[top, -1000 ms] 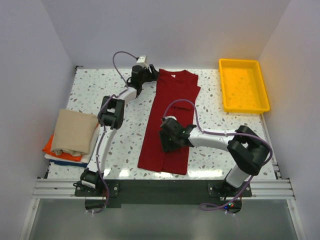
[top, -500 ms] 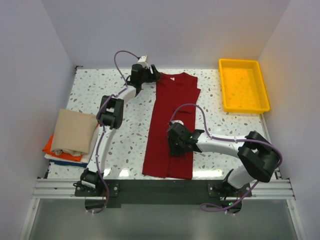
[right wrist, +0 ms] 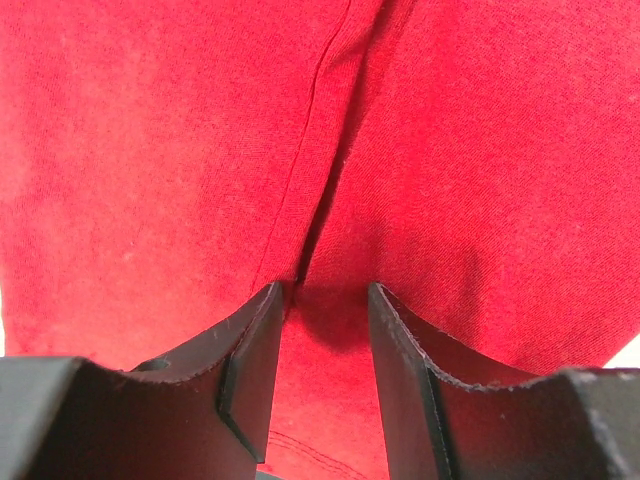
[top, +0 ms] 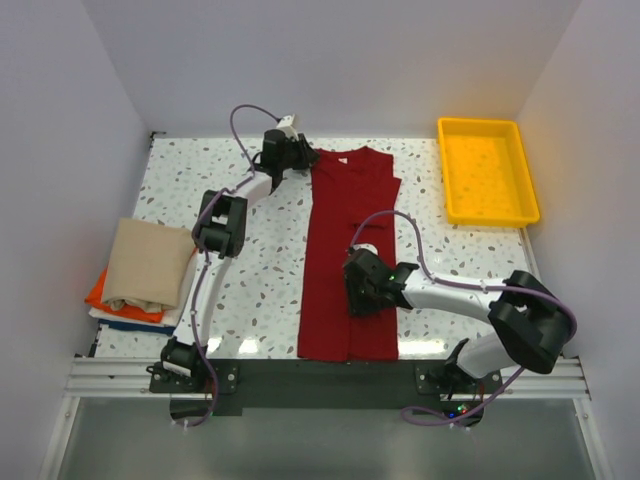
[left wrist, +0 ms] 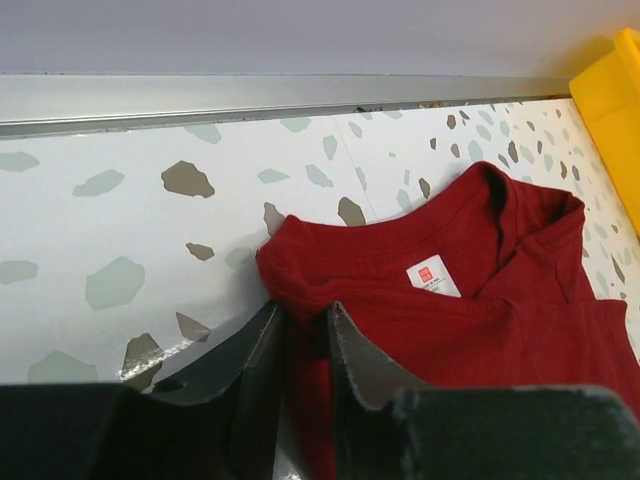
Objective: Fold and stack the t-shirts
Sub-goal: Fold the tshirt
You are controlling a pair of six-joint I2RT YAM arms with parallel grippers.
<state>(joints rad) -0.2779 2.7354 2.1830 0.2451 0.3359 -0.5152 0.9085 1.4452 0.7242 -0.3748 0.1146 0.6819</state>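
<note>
The dark red t-shirt [top: 345, 225] lies as a long narrow strip down the middle of the table, neck at the far end. Its white neck label [left wrist: 433, 277] shows in the left wrist view. My left gripper [top: 305, 160] is shut on the shirt's far left shoulder edge [left wrist: 305, 310]. My right gripper [top: 362, 293] is low on the near half of the shirt, its jaws part open around a raised ridge of red cloth [right wrist: 325, 295]. A folded tan shirt [top: 150, 262] tops a stack over an orange one [top: 97, 293] and a blue one [top: 130, 325] at the left edge.
A yellow plastic tray [top: 487, 212] stands at the far right corner; its corner shows in the left wrist view [left wrist: 610, 90]. A metal rail runs along the table's near edge, and white walls close in the back and sides.
My right gripper has moved right and slightly nearer, dragging the near end of the red shirt right, so the strip now lies straighter. The left gripper has held at the collar.
</note>
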